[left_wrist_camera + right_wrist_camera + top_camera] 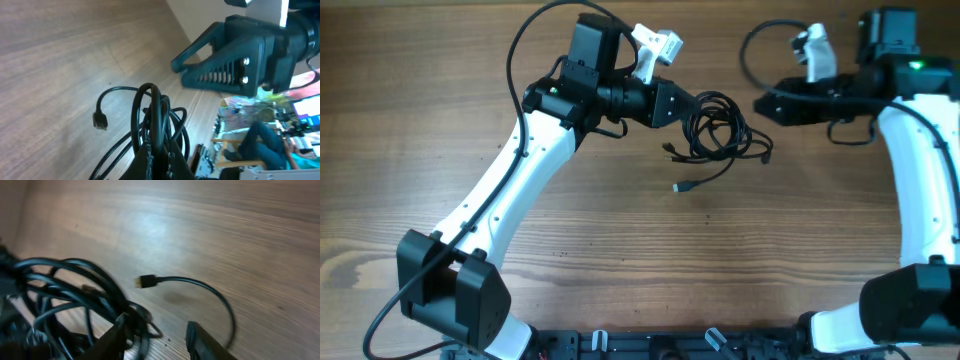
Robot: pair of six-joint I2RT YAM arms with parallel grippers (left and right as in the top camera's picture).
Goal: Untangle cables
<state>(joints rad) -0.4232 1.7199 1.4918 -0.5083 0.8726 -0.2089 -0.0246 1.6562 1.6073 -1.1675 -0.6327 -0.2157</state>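
Left gripper (pixel 159 152): fingers together, clamped on cables (pixel 150 115). Knotted bundle fans out just ahead of fingertips, hanging above table (pixel 60 45). Right gripper (pixel 157 326): fingers apart, nothing clamped. Bundle sits beside one finger, few strands just inside gap; contact unclear. Loose plug (pixel 145 281) hangs ahead of right fingertips, above bare wood.

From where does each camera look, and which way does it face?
Overhead: above the table, looking down; left arm and right arm show, cables between them.
Left wrist: on the left gripper, facing along it at the cables it grips; right gripper beyond.
Right wrist: on the open right gripper, facing down at the table and a plug.
All share the cables.
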